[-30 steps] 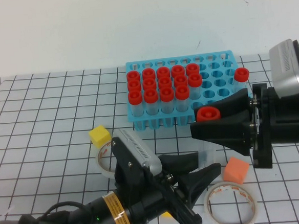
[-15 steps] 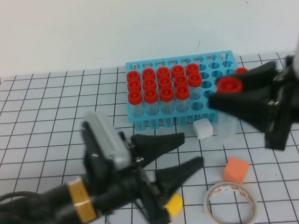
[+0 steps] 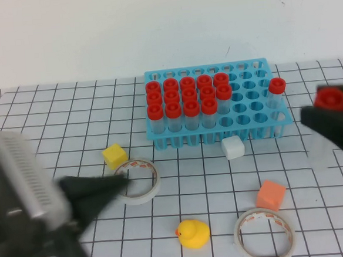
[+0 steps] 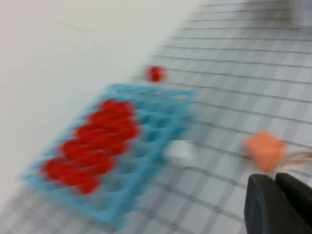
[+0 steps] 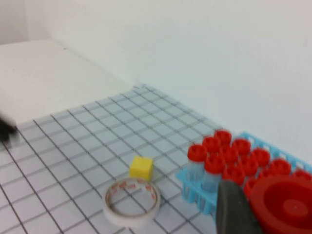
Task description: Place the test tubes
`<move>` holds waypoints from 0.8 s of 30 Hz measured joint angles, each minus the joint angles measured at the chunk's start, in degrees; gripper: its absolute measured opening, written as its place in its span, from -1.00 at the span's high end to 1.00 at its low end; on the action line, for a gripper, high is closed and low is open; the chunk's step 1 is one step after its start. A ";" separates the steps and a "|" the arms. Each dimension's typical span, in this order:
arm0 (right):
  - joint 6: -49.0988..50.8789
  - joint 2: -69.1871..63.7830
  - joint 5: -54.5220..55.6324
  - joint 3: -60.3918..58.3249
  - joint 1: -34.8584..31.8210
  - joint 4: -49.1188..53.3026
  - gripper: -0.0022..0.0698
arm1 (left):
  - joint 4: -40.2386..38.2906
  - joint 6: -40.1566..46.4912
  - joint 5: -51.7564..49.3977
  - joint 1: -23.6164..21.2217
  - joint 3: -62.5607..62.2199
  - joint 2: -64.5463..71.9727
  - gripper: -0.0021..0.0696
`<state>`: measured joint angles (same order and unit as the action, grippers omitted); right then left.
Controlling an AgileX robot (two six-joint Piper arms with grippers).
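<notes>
Left gripper (image 3: 120, 183): raised well above the near left of the table, pointing toward the middle. Fingers pressed together, nothing between them. Its tip lies over the near edge of a tape ring (image 3: 138, 179). The left wrist view shows the same two dark fingers (image 4: 262, 204) side by side with no gap.

Right gripper (image 3: 321, 118): at the far right edge of the table, raised off the surface. It is clamped on a test tube (image 3: 331, 98), whose red cap sits above the dark fingers and whose clear body hangs below. This tube is off to the right of the blue rack (image 3: 249, 108), apart from it and not over any hole.

The rack stands at the back middle of the grid mat. The racked tubes (image 3: 181, 95), fourteen with red caps, fill its left part in three rows; the right part has open holes. A lone tube (image 3: 277, 87) stands upright at the rack's right end; I cannot tell whether it sits in a hole or just outside.

Loose items in front:
- yellow cube (image 3: 114, 156), touching the tape ring's far side
- white cube (image 3: 233, 148), just in front of the rack
- orange cube (image 3: 271, 194)
- second tape ring (image 3: 264, 234), near the orange cube
- yellow duck (image 3: 193, 233), near the front edge
</notes>
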<state>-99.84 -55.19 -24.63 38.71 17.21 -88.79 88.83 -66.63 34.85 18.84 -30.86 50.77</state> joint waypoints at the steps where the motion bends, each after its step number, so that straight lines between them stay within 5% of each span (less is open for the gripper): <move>1: 0.00 0.73 0.30 -0.95 0.00 0.10 0.18 | 3.81 -4.79 -2.97 -0.15 0.00 -3.46 0.94; 4: 0.10 4.07 1.95 -4.39 0.00 -0.15 0.18 | 10.54 -14.03 -7.56 -0.15 1.43 -13.37 0.94; 12: 0.42 7.65 2.37 -5.45 0.00 -2.89 0.18 | 11.61 -25.60 -20.13 -0.15 13.00 -27.73 0.94; 24: 0.42 6.34 2.61 -5.45 0.00 -4.33 0.18 | 11.48 -28.11 -23.33 -0.15 22.07 -37.35 0.94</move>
<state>-99.42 -48.85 -22.02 33.27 17.21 -93.12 100.31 -94.74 11.52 18.69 -8.79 13.41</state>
